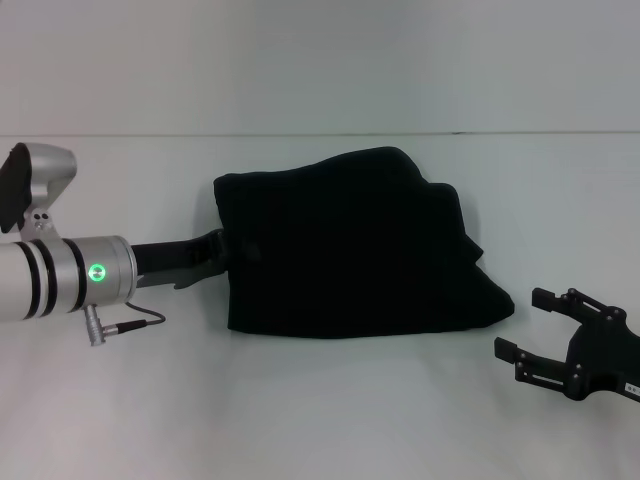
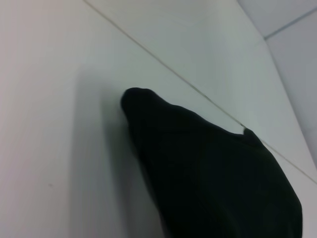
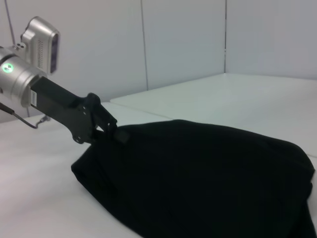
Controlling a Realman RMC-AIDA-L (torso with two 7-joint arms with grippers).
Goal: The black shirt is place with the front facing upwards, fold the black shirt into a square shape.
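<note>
The black shirt [image 1: 350, 250] lies folded into a rough, lumpy block in the middle of the white table [image 1: 300, 410], plain black side up, with no lettering showing. My left gripper [image 1: 236, 252] reaches in from the left and is shut on the shirt's left edge, one finger resting on top of the cloth. The right wrist view shows that same gripper [image 3: 112, 134] pinching the shirt [image 3: 208, 178] at its left edge. The left wrist view shows only the shirt [image 2: 213, 183] on the table. My right gripper [image 1: 522, 322] stands open at the lower right, apart from the shirt.
The left arm's silver wrist [image 1: 70, 275] with a green light and a thin cable [image 1: 130, 322] hangs over the table's left side. A seam [image 1: 320, 134] runs across the table, which goes on beyond it to a pale wall.
</note>
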